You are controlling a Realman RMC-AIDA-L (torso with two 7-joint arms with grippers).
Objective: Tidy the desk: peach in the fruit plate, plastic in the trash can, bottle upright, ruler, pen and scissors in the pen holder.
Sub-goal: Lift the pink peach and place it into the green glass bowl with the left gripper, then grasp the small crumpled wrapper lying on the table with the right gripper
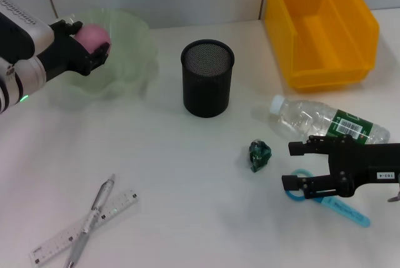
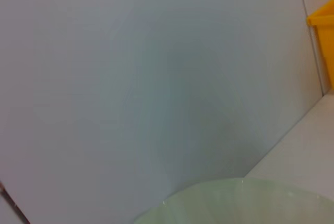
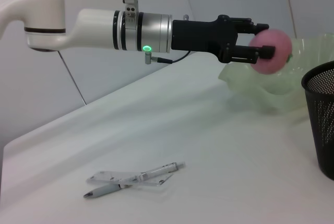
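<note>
My left gripper [image 1: 92,40] is opening around the pink peach [image 1: 92,32], letting it go above the pale green fruit plate [image 1: 134,43] at the back left. The right wrist view shows the same: the peach [image 3: 272,51] sits between the left gripper's fingers [image 3: 249,52], above the plate [image 3: 305,75]. The black mesh pen holder [image 1: 207,78] stands mid-table. A clear bottle [image 1: 325,120] lies on its side at the right. Crumpled green plastic [image 1: 260,155] lies in front of it. My right gripper [image 1: 289,165] hovers open over the blue scissors [image 1: 347,210]. Pen [image 1: 92,218] and ruler [image 1: 75,230] lie crossed at the front left.
A yellow bin [image 1: 322,27] stands at the back right, behind the bottle. The wall runs close behind the plate [image 2: 240,203] in the left wrist view. The pen holder [image 3: 321,125] stands close beside the plate.
</note>
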